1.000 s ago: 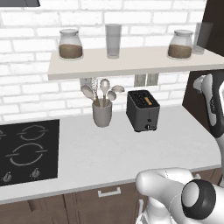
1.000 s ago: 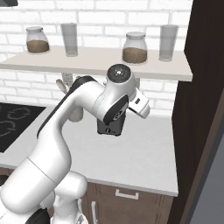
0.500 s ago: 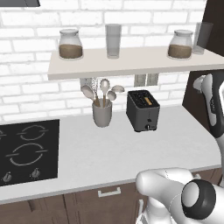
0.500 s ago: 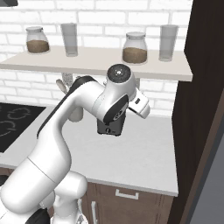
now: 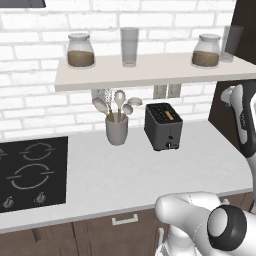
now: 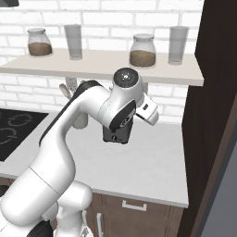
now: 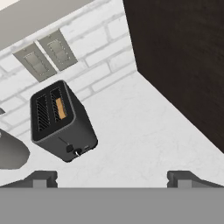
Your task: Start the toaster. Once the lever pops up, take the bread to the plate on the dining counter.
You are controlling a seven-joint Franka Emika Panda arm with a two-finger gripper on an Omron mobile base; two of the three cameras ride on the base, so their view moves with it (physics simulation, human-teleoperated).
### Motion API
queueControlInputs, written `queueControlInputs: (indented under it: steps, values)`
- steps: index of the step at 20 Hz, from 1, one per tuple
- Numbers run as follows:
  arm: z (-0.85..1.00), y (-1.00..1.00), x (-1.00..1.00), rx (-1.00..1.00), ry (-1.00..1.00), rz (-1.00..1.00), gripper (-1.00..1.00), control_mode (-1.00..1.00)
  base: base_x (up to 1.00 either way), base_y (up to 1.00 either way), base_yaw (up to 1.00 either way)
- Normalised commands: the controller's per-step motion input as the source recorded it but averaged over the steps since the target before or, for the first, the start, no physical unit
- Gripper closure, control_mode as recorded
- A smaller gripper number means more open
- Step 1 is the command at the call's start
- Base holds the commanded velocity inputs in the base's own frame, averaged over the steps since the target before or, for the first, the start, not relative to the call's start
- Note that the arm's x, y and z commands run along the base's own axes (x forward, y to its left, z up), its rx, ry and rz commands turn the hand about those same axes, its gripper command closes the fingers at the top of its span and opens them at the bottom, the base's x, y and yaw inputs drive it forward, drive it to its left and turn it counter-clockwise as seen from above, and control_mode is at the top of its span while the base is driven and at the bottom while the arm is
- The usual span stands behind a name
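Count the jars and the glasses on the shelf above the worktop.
2 jars and 2 glasses. One jar stands at the shelf's left end, a glass right of it, then the second jar, and the second glass at the far right end.

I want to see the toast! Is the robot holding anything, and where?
Nothing. The gripper has its jaws wide apart; the bread sits in the toaster.

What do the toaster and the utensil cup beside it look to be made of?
Toaster: probably painted metal or plastic; dark grey, matte sides, no glints, black top. Utensil cup: likely glazed ceramic or stoneware; plain opaque grey with soft shading. Rendering leaves both uncertain.
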Motion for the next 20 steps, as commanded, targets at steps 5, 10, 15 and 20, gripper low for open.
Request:
queueControlInputs:
  steps: [5,10,15,20]
  values:
    - [0.0,0.0,0.0,0.0,0.0,0.0,-1.0,-1.0,0.0,0.0,0.0]
    - [0.0,0.0,0.0,0.0,0.0,0.0,-1.0,-1.0,0.0,0.0,0.0]
    - [0.0,0.0,0.0,0.0,0.0,0.0,-1.0,-1.0,0.0,0.0,0.0]
    - [0.0,0.0,0.0,0.0,0.0,0.0,-1.0,-1.0,0.0,0.0,0.0]
